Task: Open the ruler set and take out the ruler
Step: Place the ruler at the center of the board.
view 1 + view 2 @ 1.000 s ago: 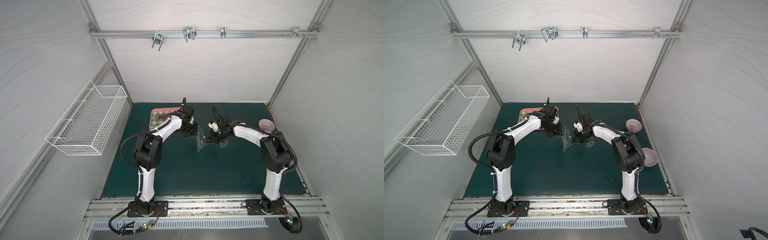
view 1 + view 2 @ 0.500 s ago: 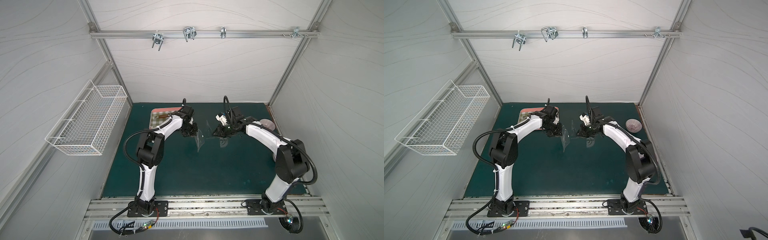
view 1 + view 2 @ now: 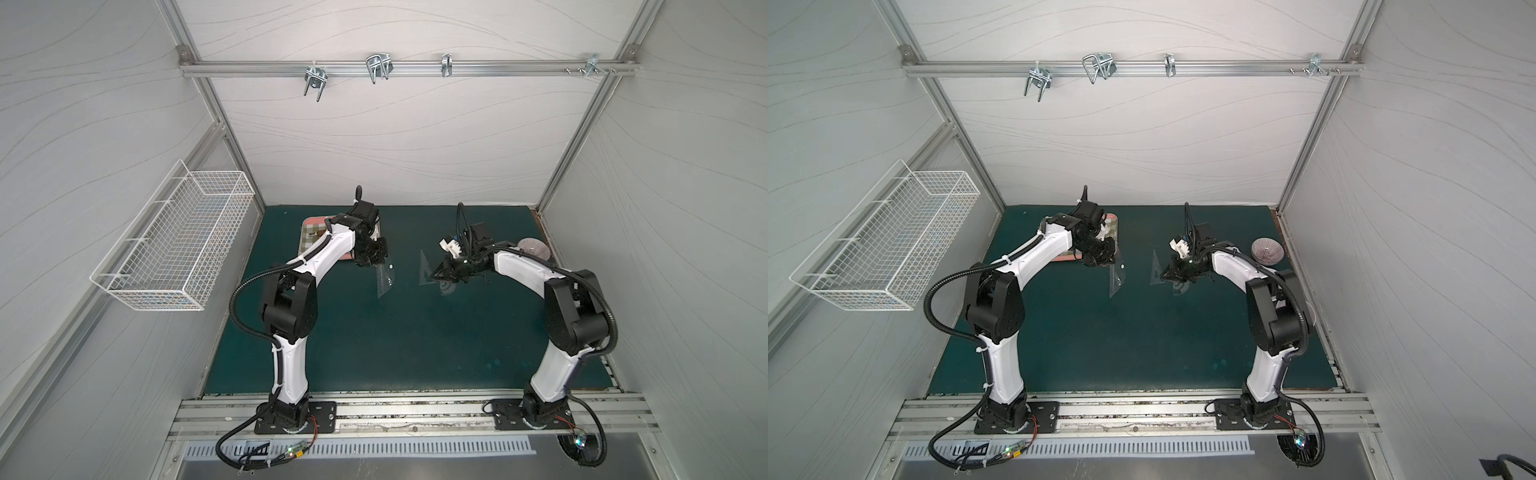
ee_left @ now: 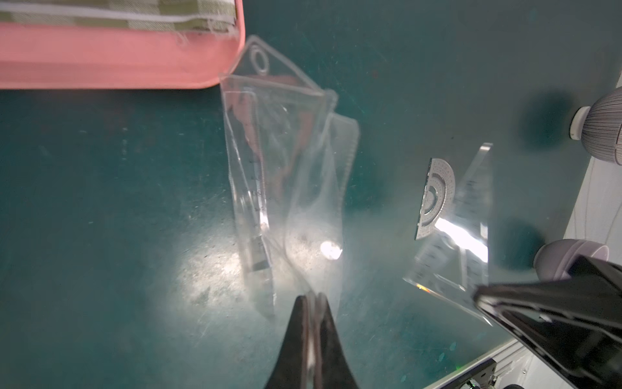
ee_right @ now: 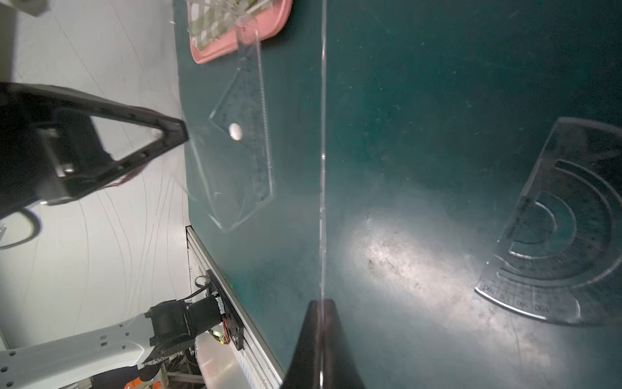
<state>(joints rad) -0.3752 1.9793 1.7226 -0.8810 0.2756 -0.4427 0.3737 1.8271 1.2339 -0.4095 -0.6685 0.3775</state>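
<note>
Over the counter's (image 3: 374, 353) far middle, the ruler set (image 3: 384, 281) dangles from the left jaws, which are pinched shut on one edge near its white snap button (image 5: 235, 131); an inner set square (image 5: 249, 111) sits inside. Toward 3 o'clock the right jaws are clamped on a corner of a second set square (image 4: 471, 219), clear of the pouch, above a protractor (image 5: 552, 235) lying flat. A pink-rimmed tray (image 4: 101, 57) sits at 10 o'clock, a ribbed bowl (image 3: 534, 249) farther toward 3. The film looks light, floppy and slick, best held by a sealed edge away from the mouth; the rulers look thin, stiff and brittle, best pinched across flat faces.
</note>
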